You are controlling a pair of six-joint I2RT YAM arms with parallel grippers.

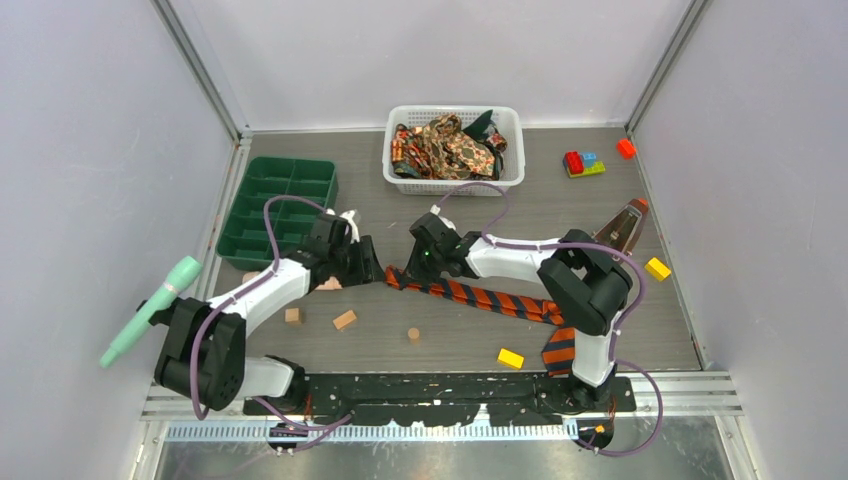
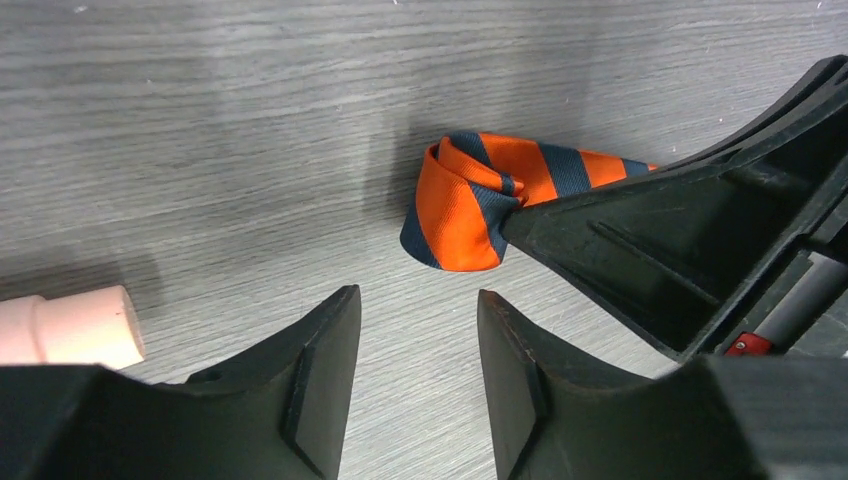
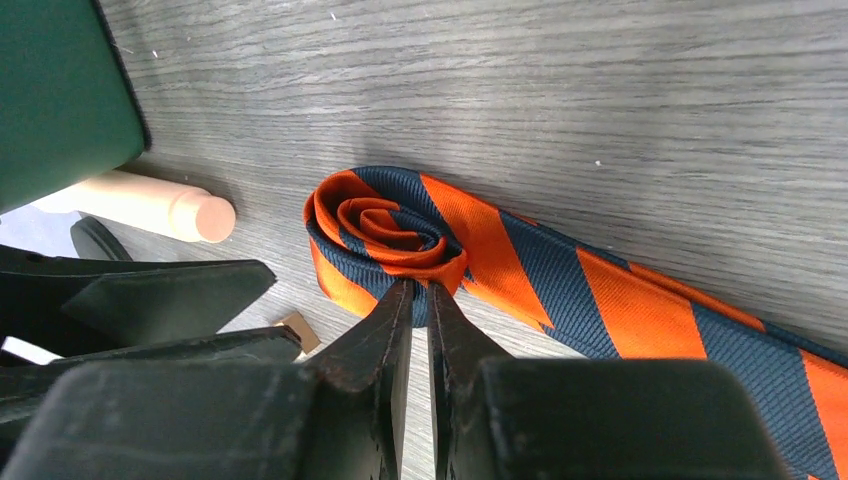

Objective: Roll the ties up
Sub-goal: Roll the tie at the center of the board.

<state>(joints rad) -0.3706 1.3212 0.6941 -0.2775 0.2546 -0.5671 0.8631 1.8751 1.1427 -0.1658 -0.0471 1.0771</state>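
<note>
An orange-and-dark striped tie [image 1: 480, 297] lies across the table, and its left end is wound into a small roll [image 3: 385, 225]. My right gripper [image 3: 421, 287] is shut on the near edge of that roll, pinching the fabric between its tips. The left gripper [image 2: 418, 295] stands open just short of the roll [image 2: 465, 205], with only bare table between its fingers. Seen from above, both grippers meet at the roll [image 1: 393, 277]. More ties, brown-gold paisley [image 1: 450, 150] and dark green [image 1: 483, 125], lie heaped in the white basket [image 1: 400, 180].
A green compartment tray [image 1: 278, 210] stands at the back left. Wooden blocks [image 1: 344, 320] and a pale peg [image 2: 70, 325] lie near the left gripper. Yellow bricks [image 1: 511, 358], a red brick [image 1: 626, 148] and a mint green tool [image 1: 150, 310] are scattered around.
</note>
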